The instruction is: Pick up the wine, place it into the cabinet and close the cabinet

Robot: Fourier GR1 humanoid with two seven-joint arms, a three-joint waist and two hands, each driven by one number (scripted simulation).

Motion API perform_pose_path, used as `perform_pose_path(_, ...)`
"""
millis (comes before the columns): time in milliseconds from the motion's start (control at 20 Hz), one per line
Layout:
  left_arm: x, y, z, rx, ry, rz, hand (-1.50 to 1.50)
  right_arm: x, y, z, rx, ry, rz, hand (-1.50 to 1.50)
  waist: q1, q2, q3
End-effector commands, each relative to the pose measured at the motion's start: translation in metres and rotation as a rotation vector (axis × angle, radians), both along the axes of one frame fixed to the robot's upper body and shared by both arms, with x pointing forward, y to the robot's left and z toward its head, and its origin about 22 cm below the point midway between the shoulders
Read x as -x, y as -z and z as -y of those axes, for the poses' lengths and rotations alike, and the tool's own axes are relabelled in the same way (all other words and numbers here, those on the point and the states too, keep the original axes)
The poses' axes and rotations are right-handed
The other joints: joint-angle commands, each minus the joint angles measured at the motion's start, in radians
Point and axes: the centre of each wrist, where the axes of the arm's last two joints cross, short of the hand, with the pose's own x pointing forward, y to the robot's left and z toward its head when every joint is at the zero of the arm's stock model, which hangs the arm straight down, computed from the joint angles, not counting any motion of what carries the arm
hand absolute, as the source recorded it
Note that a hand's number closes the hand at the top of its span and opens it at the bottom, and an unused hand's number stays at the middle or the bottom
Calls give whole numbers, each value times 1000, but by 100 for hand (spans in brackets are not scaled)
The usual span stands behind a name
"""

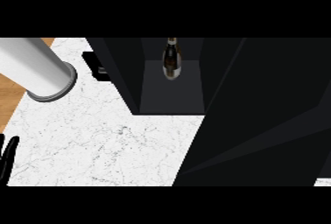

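The wine bottle (170,59) stands upright on the floor of the black cabinet (171,98), at the back of its open compartment. The cabinet's dark door (258,131) is swung open and fills the right side of the view down to the lower edge. Only the black fingers of my left hand (8,153) show, at the far left edge; they are straight and point up, resting away from the cabinet and holding nothing. My right hand does not show anywhere.
A tall pale grey cylinder (39,70) with a ring at its foot stands on the white marble counter (103,144) at the upper left. A small black object (94,65) sits against the cabinet's left wall. A wooden strip (9,94) runs beyond the counter's left edge.
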Motion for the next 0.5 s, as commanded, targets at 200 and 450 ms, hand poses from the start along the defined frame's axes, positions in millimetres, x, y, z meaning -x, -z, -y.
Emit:
perform_pose_path(200,-7,-6,-23,-15,26,-3,-150,26,-18,-32,-62,-57,108,150,4,2,-1)
perform_pose_path(450,-3,-21,-30,16,54,-10,-150,24,-19,-46,-44,-2,165,150,18,-1,-1)
